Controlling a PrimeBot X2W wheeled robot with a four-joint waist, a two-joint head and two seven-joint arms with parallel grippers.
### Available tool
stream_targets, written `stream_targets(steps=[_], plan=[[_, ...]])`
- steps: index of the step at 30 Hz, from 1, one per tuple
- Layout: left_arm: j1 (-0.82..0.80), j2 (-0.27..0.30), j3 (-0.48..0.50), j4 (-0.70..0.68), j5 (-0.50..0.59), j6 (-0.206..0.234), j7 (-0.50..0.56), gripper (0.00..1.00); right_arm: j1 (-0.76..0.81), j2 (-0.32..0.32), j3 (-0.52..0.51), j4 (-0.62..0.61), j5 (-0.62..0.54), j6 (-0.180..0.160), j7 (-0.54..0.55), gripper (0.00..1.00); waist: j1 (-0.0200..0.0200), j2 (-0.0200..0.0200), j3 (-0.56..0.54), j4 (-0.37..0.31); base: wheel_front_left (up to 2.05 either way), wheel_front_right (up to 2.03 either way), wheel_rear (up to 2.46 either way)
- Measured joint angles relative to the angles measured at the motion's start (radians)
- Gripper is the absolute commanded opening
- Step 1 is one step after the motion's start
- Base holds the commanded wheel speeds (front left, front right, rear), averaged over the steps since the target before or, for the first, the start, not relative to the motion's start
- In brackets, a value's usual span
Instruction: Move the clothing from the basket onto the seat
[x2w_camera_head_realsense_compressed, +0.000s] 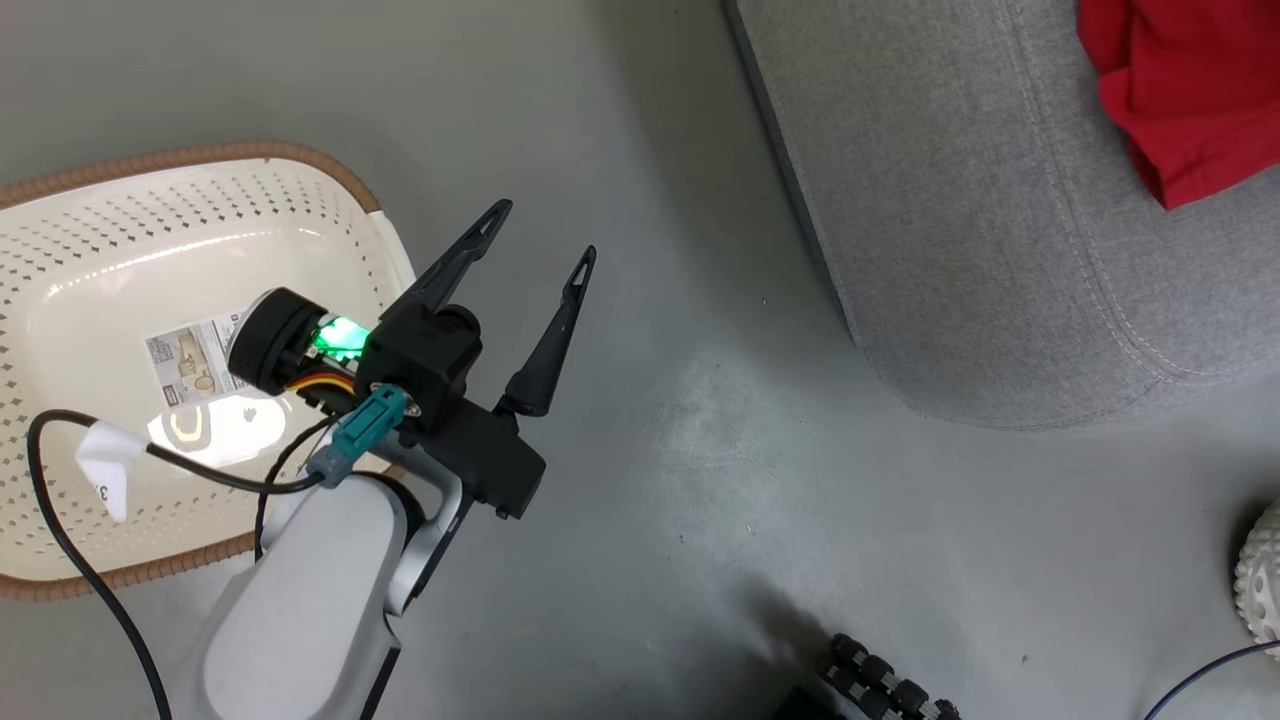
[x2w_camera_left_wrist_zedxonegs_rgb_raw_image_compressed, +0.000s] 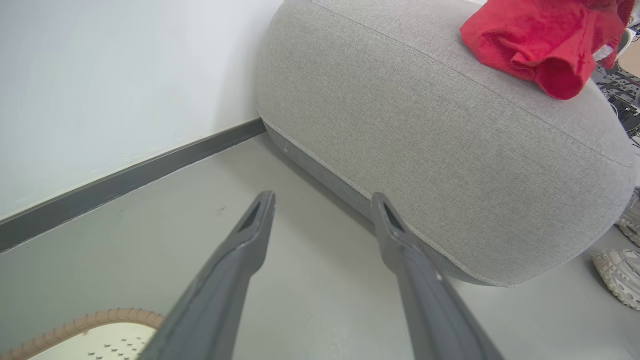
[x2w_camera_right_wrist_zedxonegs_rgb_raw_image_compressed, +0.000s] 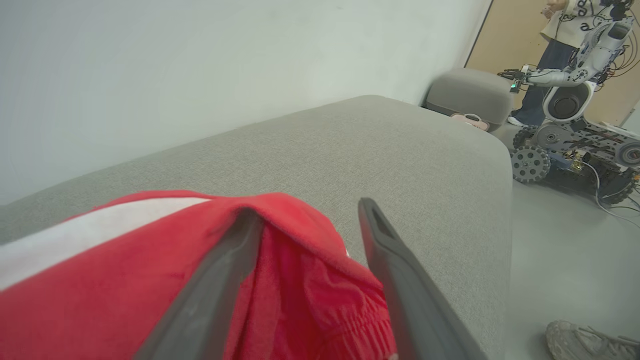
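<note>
Right gripper (x2w_camera_right_wrist_zedxonegs_rgb_raw_image_compressed: 308, 209) jaws stood wide apart over red clothing (x2w_camera_right_wrist_zedxonegs_rgb_raw_image_compressed: 125, 280), which lay on grey seat (x2w_camera_right_wrist_zedxonegs_rgb_raw_image_compressed: 400, 165); one finger touched fabric. Left gripper (x2w_camera_head_realsense_compressed: 541, 234) was open over floor (x2w_camera_head_realsense_compressed: 700, 480) beside basket (x2w_camera_head_realsense_compressed: 60, 250).

A rounded pale grey forearm (x2w_camera_head_realsense_compressed: 320, 590) at seven o'clock in the head view ends in a black wrist block (x2w_camera_head_realsense_compressed: 440, 350) with a green light (x2w_camera_head_realsense_compressed: 340, 335) and a teal plug (x2w_camera_head_realsense_compressed: 365, 425). A black cable (x2w_camera_head_realsense_compressed: 60, 520) carrying a white tag (x2w_camera_head_realsense_compressed: 105, 465) loops at nine o'clock. The left gripper (x2w_camera_head_realsense_compressed: 544, 231) has two long, tapering dark fingers (x2w_camera_head_realsense_compressed: 550, 340).
</note>
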Motion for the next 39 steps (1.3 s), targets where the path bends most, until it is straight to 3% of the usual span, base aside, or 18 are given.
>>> stream_targets(steps=[14,19,27,39], plan=[[0.001,-0.018,-0.004,0.031,-0.005,0.000,-0.027,1.00,0.058,0.022,0.023,-0.030,-0.030,0.002,0.000,1.00,0.0000,-0.0002,-0.051,-0.002,0.00,0.00,0.00],[0.002,-0.025,-0.001,0.054,-0.015,0.000,-0.046,1.00,0.105,0.068,0.034,-0.068,-0.060,0.000,0.000,1.00,0.0000,-0.0002,-0.083,0.000,0.00,0.00,0.00],[0.005,-0.047,-0.001,0.080,-0.019,0.005,-0.073,1.00,0.118,0.063,0.039,-0.095,-0.076,0.000,0.000,1.00,0.0000,-0.0002,-0.124,0.008,0.00,0.00,0.00],[0.007,-0.081,0.001,0.128,-0.035,0.009,-0.112,1.00,0.150,0.063,0.060,-0.145,-0.099,0.031,0.000,1.00,-0.0001,-0.0002,-0.199,0.041,0.00,0.00,0.00]])
